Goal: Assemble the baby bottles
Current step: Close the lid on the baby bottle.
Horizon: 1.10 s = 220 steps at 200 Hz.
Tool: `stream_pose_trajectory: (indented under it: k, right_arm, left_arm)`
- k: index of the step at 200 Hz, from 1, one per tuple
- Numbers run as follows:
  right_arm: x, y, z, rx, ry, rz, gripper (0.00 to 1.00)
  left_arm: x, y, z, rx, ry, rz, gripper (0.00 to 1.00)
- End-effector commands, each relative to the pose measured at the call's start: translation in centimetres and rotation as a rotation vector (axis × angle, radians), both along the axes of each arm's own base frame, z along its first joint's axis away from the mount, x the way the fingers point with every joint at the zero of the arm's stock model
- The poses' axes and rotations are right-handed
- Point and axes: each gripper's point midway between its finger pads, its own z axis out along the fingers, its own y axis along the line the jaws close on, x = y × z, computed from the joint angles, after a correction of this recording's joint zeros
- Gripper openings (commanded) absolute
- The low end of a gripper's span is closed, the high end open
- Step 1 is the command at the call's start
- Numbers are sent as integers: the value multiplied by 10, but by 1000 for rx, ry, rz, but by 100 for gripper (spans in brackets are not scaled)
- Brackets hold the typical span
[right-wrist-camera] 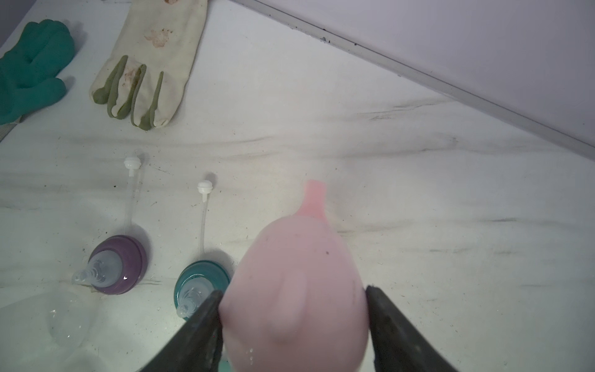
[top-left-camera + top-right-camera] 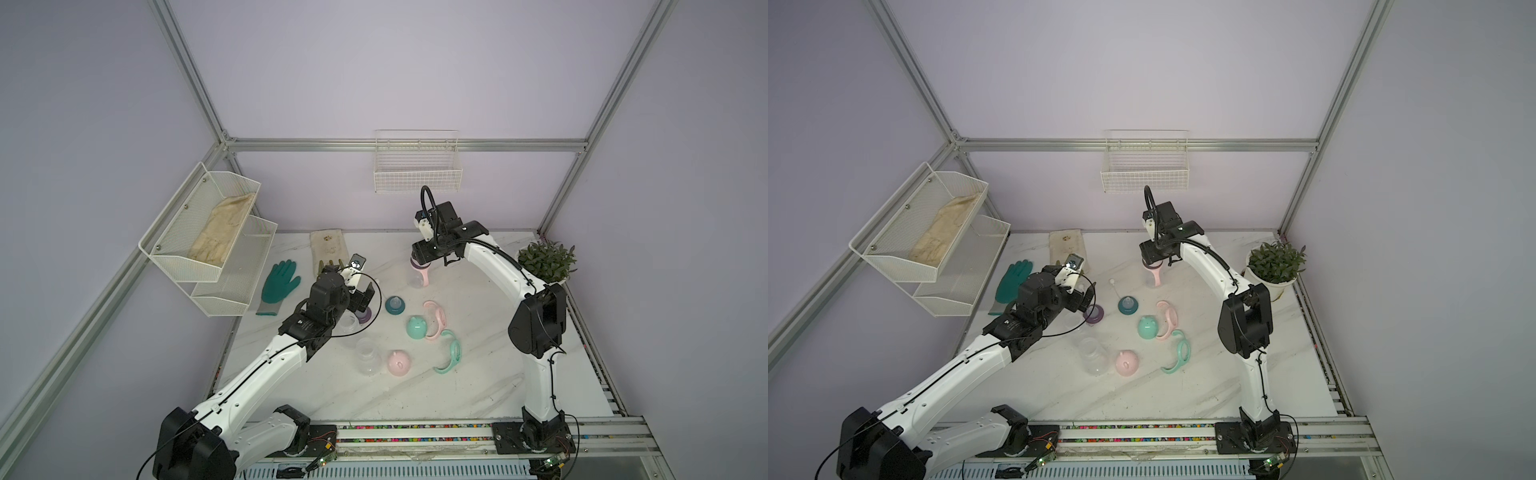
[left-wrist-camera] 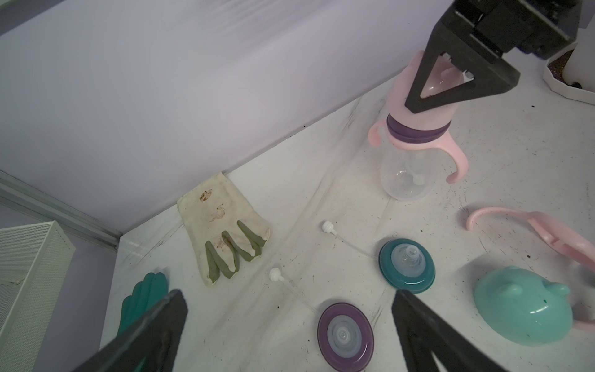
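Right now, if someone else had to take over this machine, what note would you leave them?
Left gripper: open, empty, above the purple collar.
Right gripper: shut on the pink cap of the standing pink bottle.
Done: that bottle carries collar, handle ring and cap.
Left: two clear bodies, purple collar, teal collar, pink ring, mint ring, mint cap and loose pink cap lie apart on the table.

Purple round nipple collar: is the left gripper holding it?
No, the purple nipple collar lies flat on the table, clear of the open left gripper.
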Motion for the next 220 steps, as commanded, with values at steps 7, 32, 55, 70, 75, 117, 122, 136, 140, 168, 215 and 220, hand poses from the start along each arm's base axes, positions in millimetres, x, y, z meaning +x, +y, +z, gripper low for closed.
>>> stream_pose_trajectory:
  k: [7,32,55,70,75,117,122,136,140,168,215,220]
  right_arm:
    - [0,0,17,5,-21,27,69]
    - [1,2,15,8,-8,38,70]
    - [2,4,9,0,7,52,71]
    - [4,6,6,-7,16,59,71]
    - [4,6,6,-6,17,61,71]
    - [6,7,0,-17,34,65,72]
    - [6,7,0,-18,35,66,72]
    - [6,6,-2,-24,41,63,72]
    - [6,6,-1,-24,40,62,72]
    - [7,4,-4,-28,44,59,73]
    - [7,3,-2,-27,41,55,73]
    - [7,3,-2,-27,40,55,73]
  left_arm:
    - [7,-5,37,-23,-77,-18,100]
    - [6,-4,37,-19,-75,-19,100]
    - [6,-5,37,-17,-76,-22,100]
    - [5,-5,37,-14,-74,-25,100]
    - [5,-5,36,-15,-72,-26,100]
    - [4,-5,37,-12,-72,-31,100]
    - [4,-6,36,-11,-70,-33,100]
    - [4,-6,37,-12,-72,-34,100]
    - [4,-6,36,-12,-70,-36,100]
    - [4,-8,35,-12,-66,-42,100]
    - [5,-8,35,-7,-65,-44,100]
    - [6,-8,34,-7,-64,-44,100]
